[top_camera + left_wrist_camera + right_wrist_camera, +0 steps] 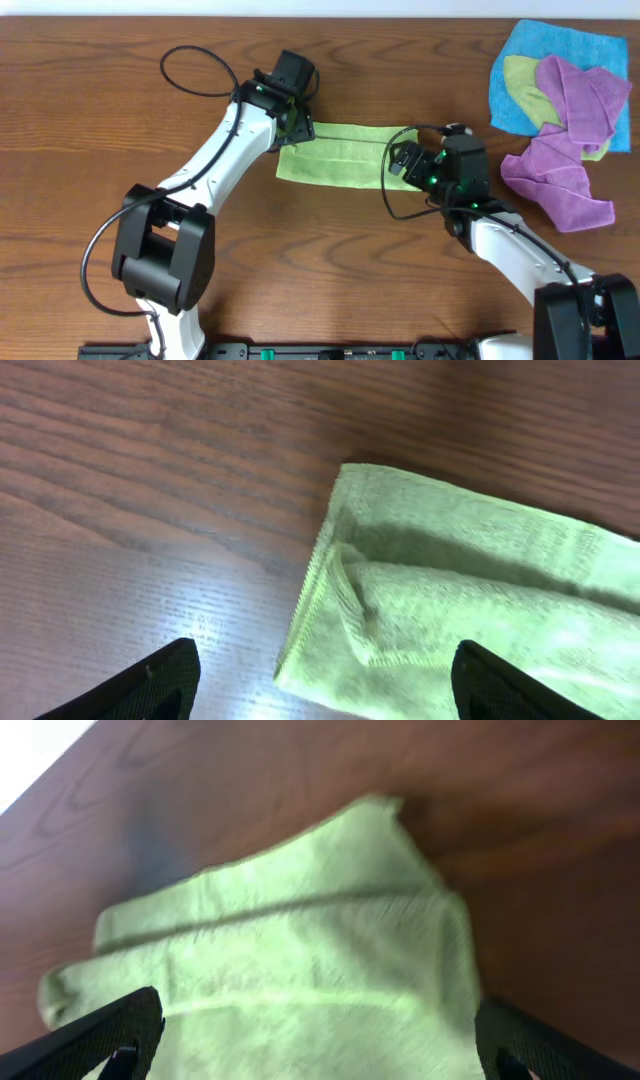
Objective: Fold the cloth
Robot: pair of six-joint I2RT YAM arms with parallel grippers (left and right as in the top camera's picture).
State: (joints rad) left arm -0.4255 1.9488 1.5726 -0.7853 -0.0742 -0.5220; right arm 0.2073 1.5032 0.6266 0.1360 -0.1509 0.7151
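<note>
Nearest, at six o'clock in the overhead view: two white-and-black arms rising from the near edge of a dark, grained wood table [100, 120] and angling inward. Farther in, at the centre: the cloth [345, 155], bright lime green, already doubled into a long narrow strip running nine to three o'clock, flat on the wood, with a faint lengthwise line along it. At its nine o'clock end, the left gripper [296, 132], jaws spread wide and gripping nothing; in the wrist view, black fingers [160, 680] well apart either side of the strip's end, cloth beneath and not pinched. At its three o'clock end, the right gripper [403, 160], likewise spread wide and empty, black fingertips [110, 1035] flanking the fabric without closing on it. Looks like the let-go at the close of one lengthwise fold, with the task perhaps halfway done. Next move probably calls for pinching one short end through both layers and carrying it across to the other end, keeping edges aligned and the top layer from sliding. Soft, nubby terry pile; limp, likely to sag and wrinkle when lifted. Stitched hem [312, 575] along the short end, upper layer set slightly in from the lower, corner a little puckered. Farthest, at one to two o'clock, well apart from the strip: a loose heap of other cloths, with a blue cloth [520, 50] spread underneath, a duller yellow-green cloth [525, 85] on it, and a purple cloth [560, 170] crumpled and spilling toward the near side.
</note>
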